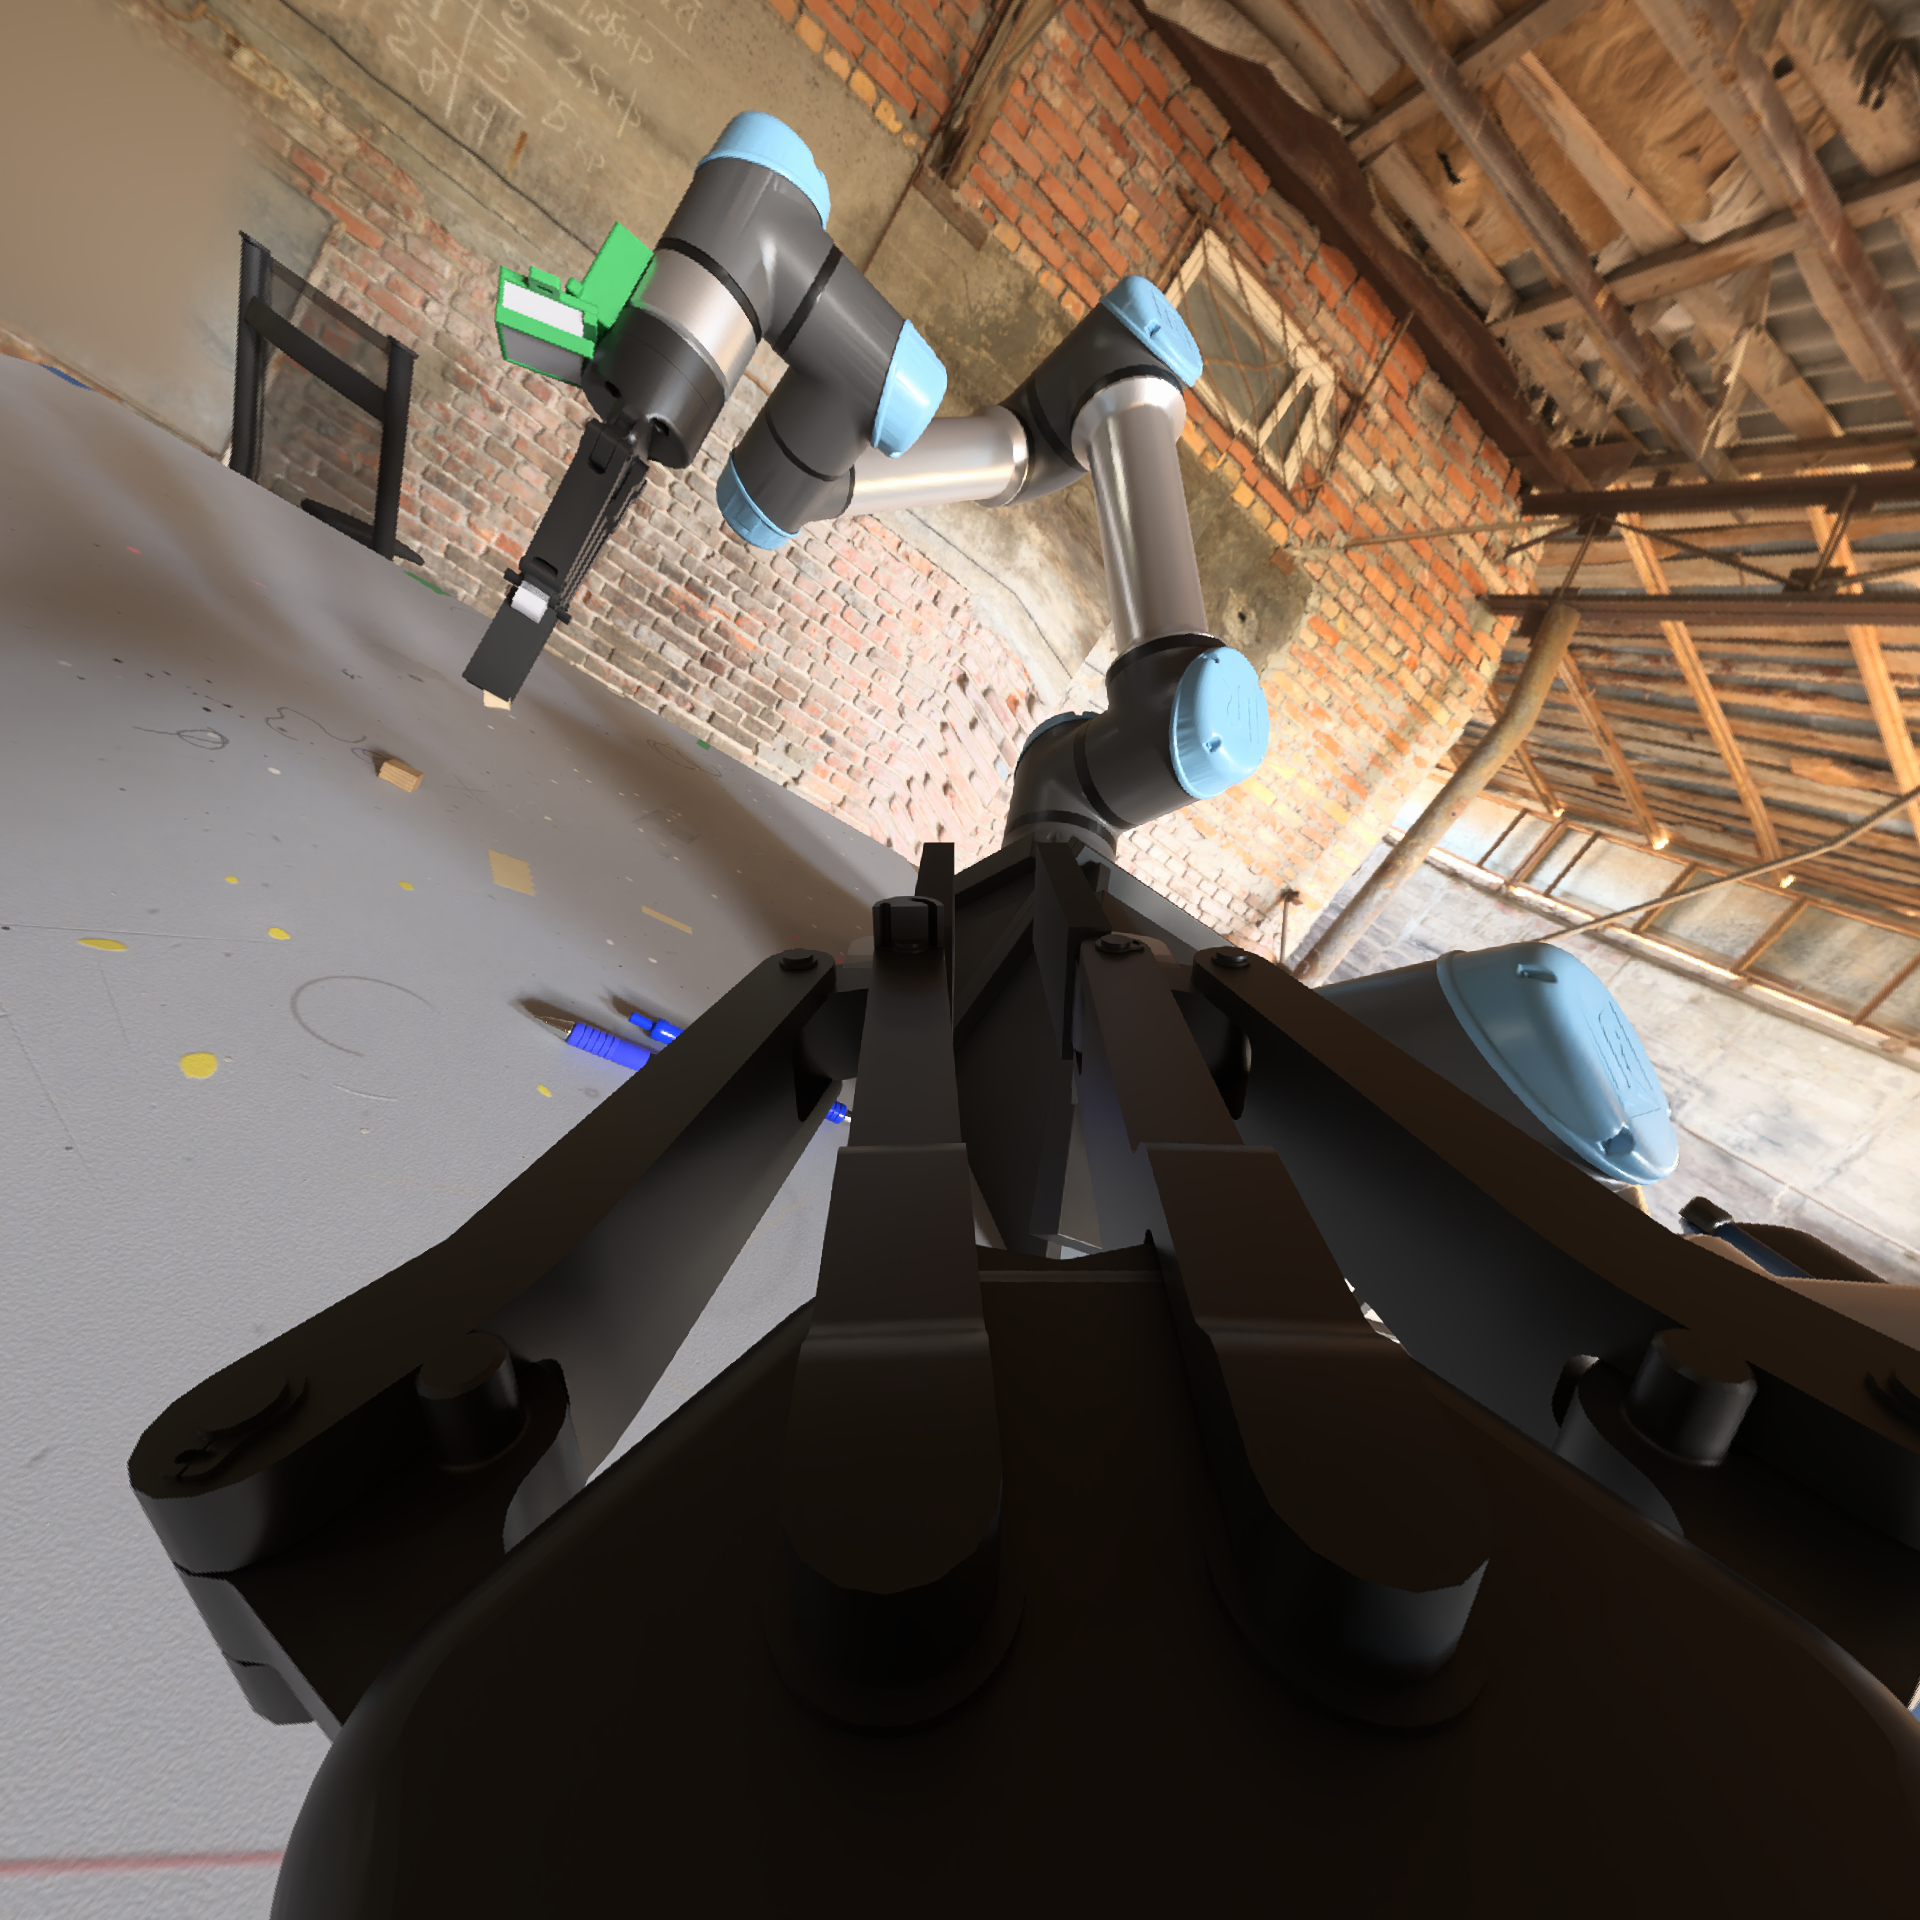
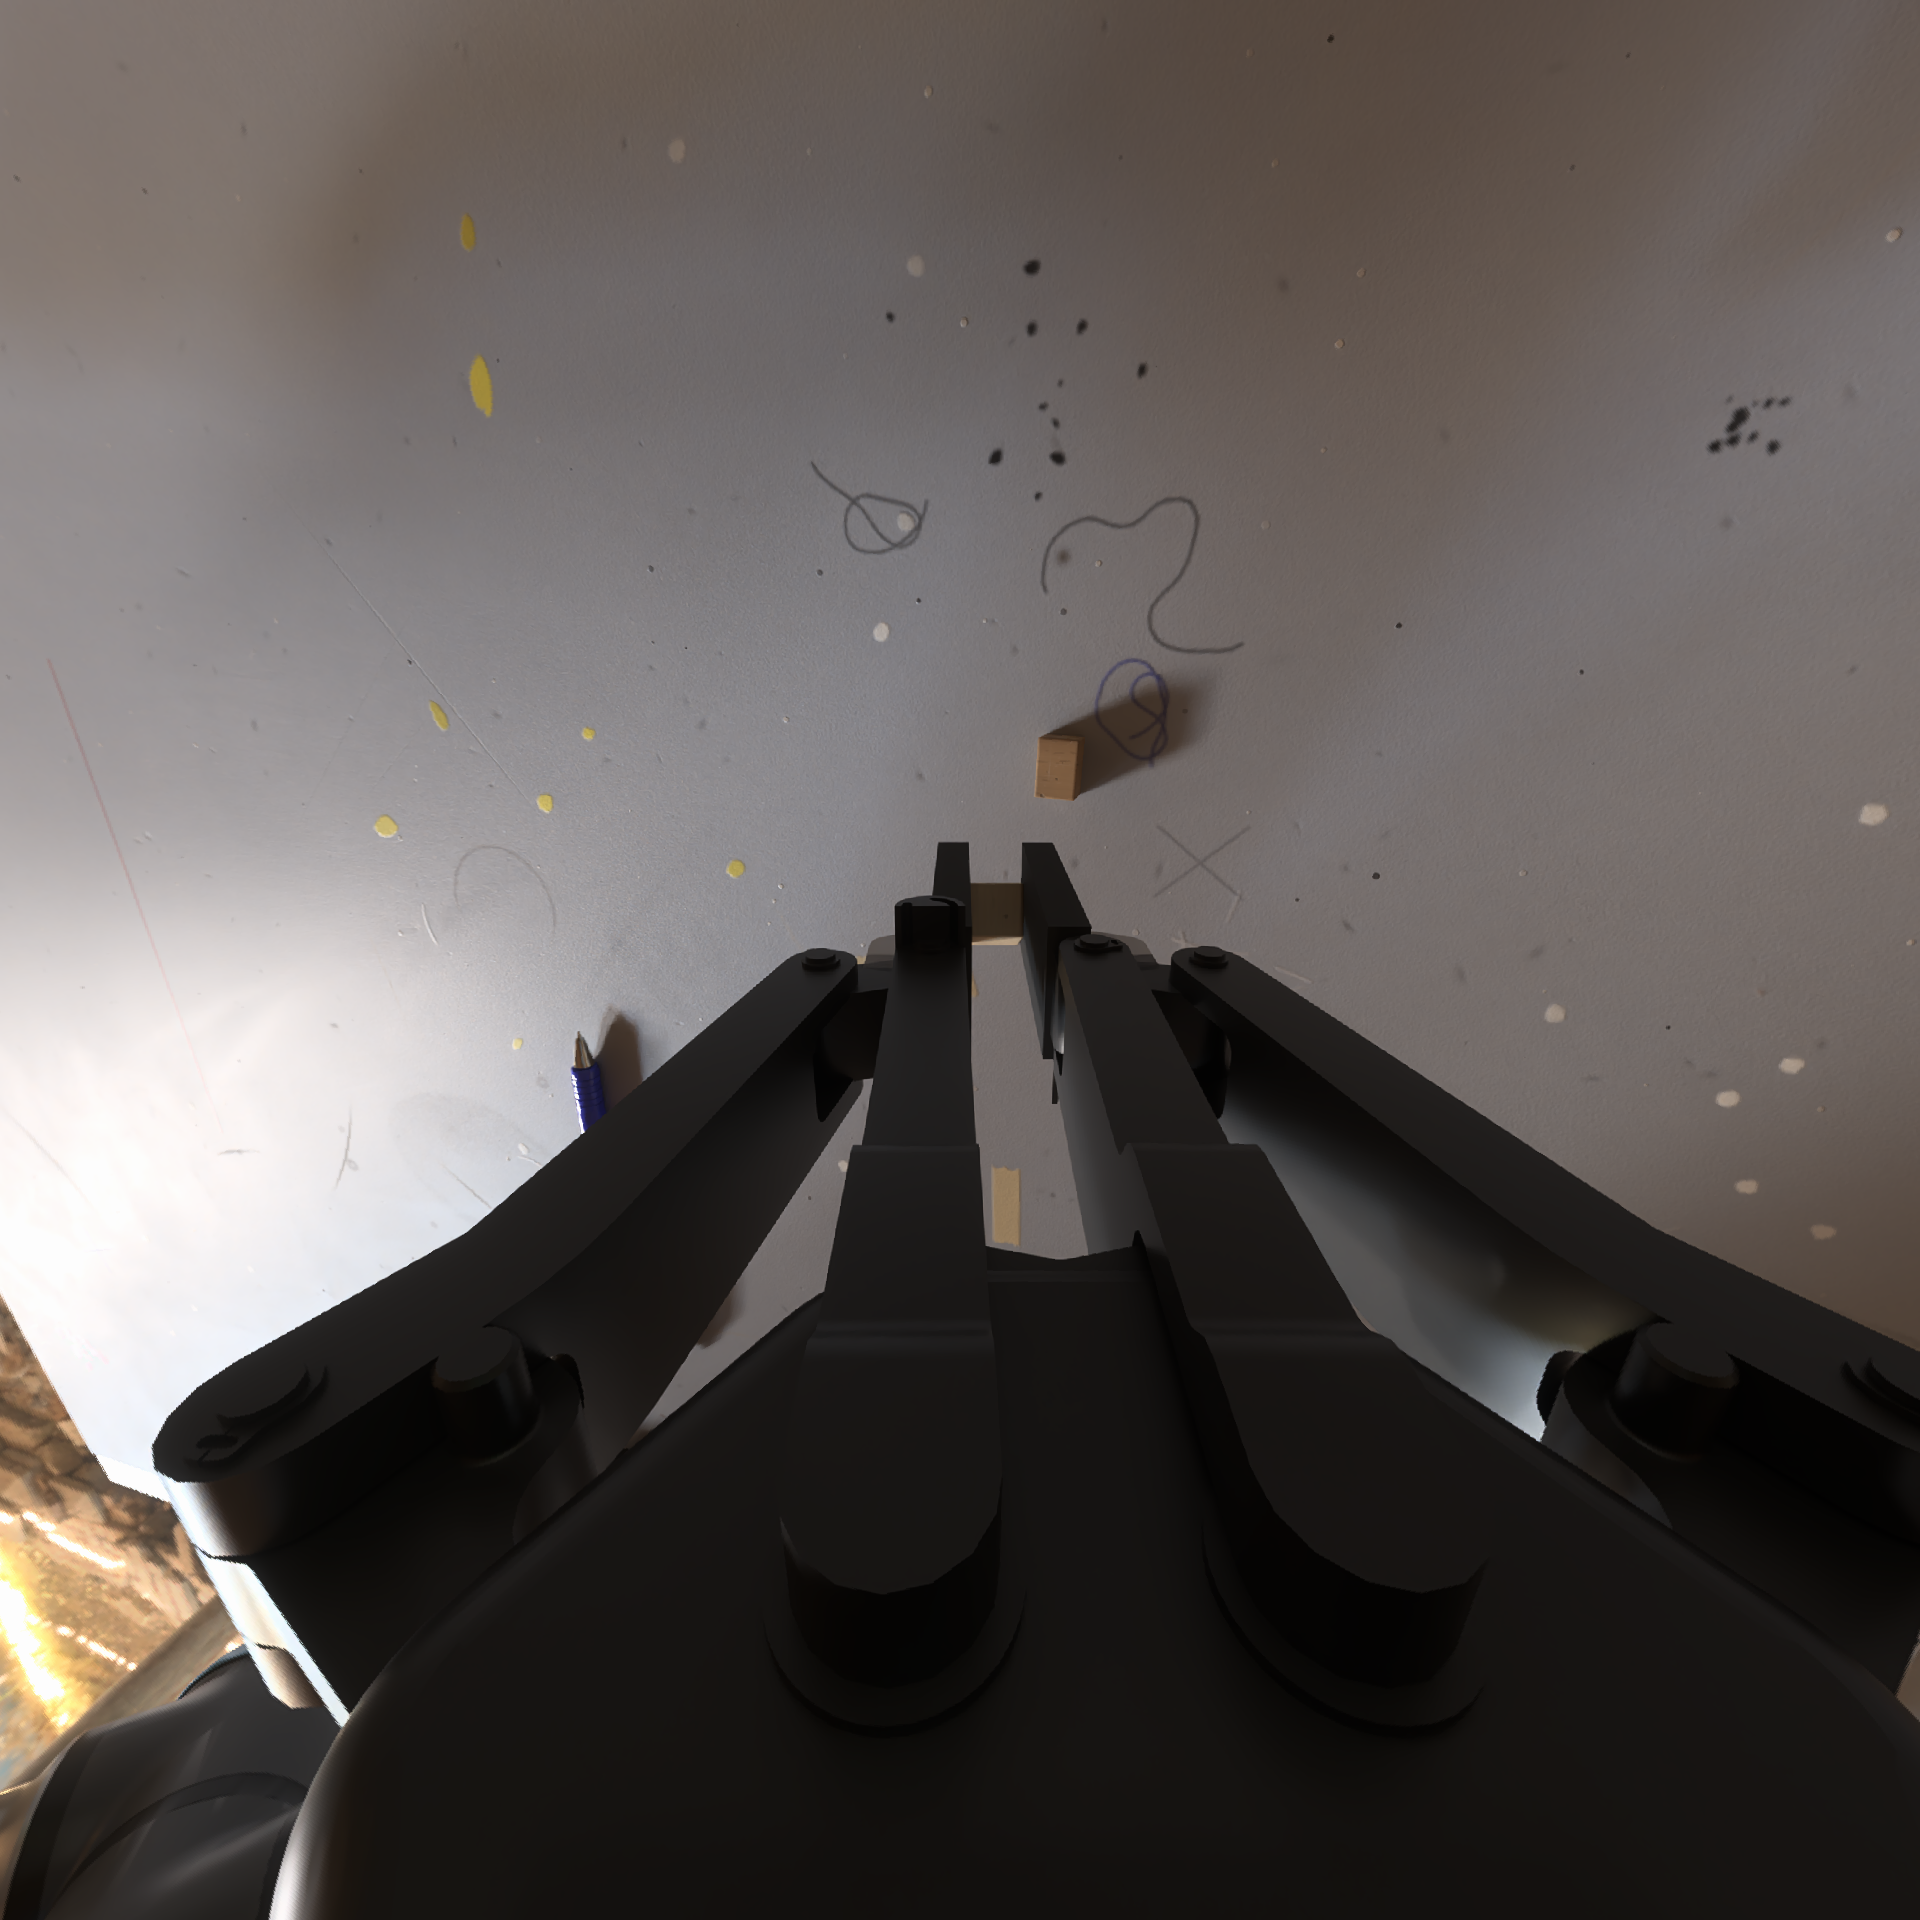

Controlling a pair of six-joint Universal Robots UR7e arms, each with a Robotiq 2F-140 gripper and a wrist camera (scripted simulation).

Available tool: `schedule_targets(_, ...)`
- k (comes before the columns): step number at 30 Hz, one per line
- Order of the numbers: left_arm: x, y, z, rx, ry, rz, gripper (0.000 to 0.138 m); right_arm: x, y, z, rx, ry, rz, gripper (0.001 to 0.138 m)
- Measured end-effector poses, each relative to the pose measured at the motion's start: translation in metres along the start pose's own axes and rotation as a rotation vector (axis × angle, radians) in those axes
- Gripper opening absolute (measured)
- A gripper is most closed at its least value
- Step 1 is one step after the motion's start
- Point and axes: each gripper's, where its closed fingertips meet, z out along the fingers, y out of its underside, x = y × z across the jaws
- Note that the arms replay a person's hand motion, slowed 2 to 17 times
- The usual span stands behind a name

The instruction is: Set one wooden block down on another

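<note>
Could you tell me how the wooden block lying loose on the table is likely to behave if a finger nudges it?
The loose wooden block looks stiff and flat-faced, so it would probably slide rather than roll. It lies low on the smooth grey table, so tipping seems unlikely. Being small, it is likely light and may skid or twist from a touch.

Only faint, unreadable chalk scrawl on the brick wall (image 1: 499, 114).

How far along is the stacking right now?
Done: the right tool has closed on one small tan wooden block, now well above the grey speckled table. In hand: that block. Left: carrying it onto the second tan wooden block, which lies alone. The left tool holds nothing.
</note>
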Motion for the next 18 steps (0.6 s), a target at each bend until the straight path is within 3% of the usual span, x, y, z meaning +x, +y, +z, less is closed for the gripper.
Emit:
schedule_targets(10,0.001,0.001,0.0,-0.011,-0.01,0.003,0.021,0.008,-0.005,0.015,-0.031,0.031,0.005,0.014)
schedule_targets(18,0.001,0.001,-0.002,-0.013,-0.019,0.006,0.021,0.009,-0.009,0.026,-0.038,0.018,0.0,0.014)
